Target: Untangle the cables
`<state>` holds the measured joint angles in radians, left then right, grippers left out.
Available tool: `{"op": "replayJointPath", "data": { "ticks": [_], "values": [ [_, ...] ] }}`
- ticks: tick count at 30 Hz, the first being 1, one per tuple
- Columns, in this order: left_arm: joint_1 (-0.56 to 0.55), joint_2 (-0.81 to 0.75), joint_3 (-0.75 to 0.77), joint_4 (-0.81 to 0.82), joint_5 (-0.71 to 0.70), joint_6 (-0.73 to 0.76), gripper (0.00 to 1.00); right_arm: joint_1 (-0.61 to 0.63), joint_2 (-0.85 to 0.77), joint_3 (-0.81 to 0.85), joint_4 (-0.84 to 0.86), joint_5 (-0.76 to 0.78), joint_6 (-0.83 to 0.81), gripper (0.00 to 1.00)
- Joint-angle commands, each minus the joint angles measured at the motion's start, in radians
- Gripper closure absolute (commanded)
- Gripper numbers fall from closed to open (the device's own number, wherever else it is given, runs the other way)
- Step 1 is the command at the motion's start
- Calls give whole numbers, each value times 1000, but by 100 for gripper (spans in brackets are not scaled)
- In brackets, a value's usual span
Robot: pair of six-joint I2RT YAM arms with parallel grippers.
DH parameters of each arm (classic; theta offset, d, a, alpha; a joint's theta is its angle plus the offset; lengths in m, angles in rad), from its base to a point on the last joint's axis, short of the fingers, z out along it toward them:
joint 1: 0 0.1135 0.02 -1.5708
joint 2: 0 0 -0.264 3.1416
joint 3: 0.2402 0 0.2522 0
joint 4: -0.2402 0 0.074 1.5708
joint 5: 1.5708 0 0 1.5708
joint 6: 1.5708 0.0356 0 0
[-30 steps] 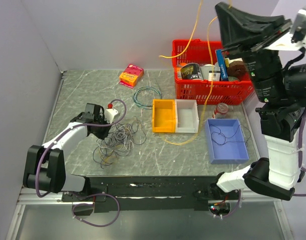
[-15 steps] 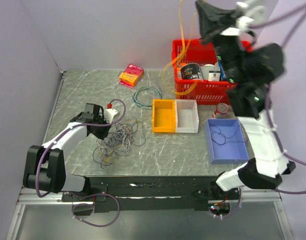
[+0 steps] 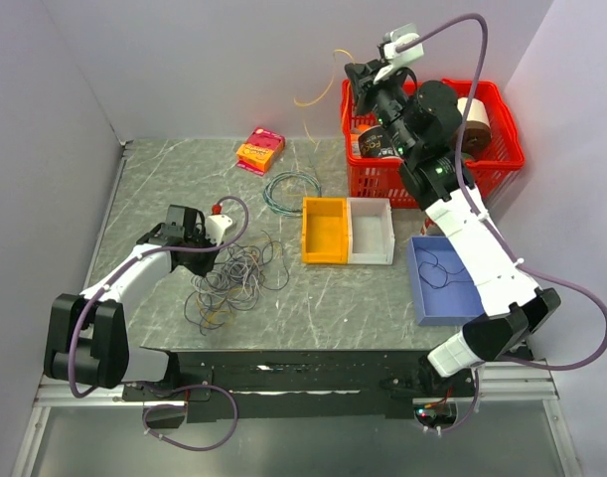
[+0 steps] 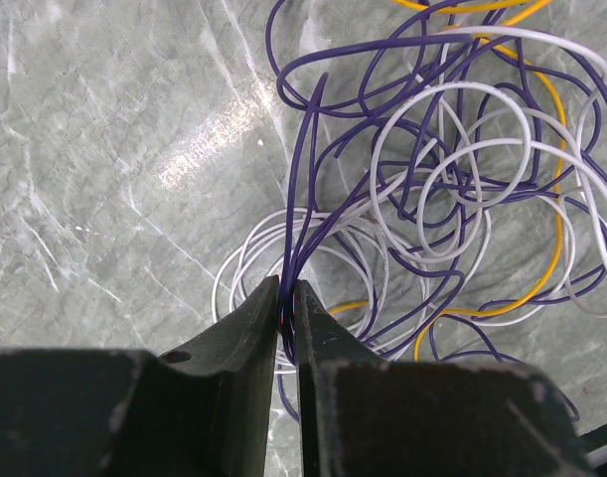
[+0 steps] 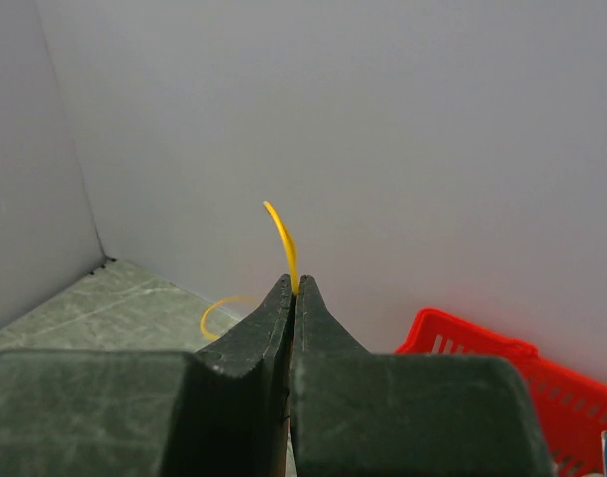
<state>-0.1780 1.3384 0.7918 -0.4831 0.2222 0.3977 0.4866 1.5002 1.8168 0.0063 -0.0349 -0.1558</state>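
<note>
The cables (image 3: 233,273) lie in a loose tangle of purple, white and yellow strands (image 4: 452,179) on the table's left half. My left gripper (image 3: 189,238) sits low at the tangle's left edge, shut (image 4: 287,288) on a few dark purple strands that rise from between its jaws. High above the table's back, beside the red basket, my right gripper (image 3: 358,79) is shut (image 5: 294,281) on a single yellow cable (image 5: 280,234). That strand curls free in the air (image 3: 308,99) to the gripper's left.
A red basket (image 3: 512,149) of goods stands at the back right. An orange bin (image 3: 325,231) and a white bin (image 3: 371,231) sit mid-table, and a blue tray (image 3: 450,298) with a dark cable lies on the right. A blue-green coil (image 3: 291,187) and a pink-orange box (image 3: 260,149) lie behind.
My right arm has swung left and away from the camera with the yellow cable, whose long hanging part has lifted off the table. The left arm has not moved.
</note>
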Motion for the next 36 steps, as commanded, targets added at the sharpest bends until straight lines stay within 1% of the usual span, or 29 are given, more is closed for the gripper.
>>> {"op": "replayJointPath", "data": {
  "ticks": [1,6,9,15,22,29,36],
  "values": [
    [6,-24,3,0,12,3,82,-25,-34,9,95,-5,61,100],
    [6,-13,4,8,16,-5,82,-31,-41,32,72,-5,52,100],
    [6,-10,6,11,20,-5,82,-43,-66,0,78,-5,61,100],
    [6,-1,14,9,17,-5,82,-63,-66,-73,77,-17,97,100],
    [6,-7,14,9,16,-7,82,-66,-38,-74,52,-28,121,100],
    [8,-13,6,11,8,-2,82,-72,-60,-221,99,-5,142,100],
    [8,-15,9,9,9,1,82,-108,-98,-257,109,4,154,100]
  ]
}}
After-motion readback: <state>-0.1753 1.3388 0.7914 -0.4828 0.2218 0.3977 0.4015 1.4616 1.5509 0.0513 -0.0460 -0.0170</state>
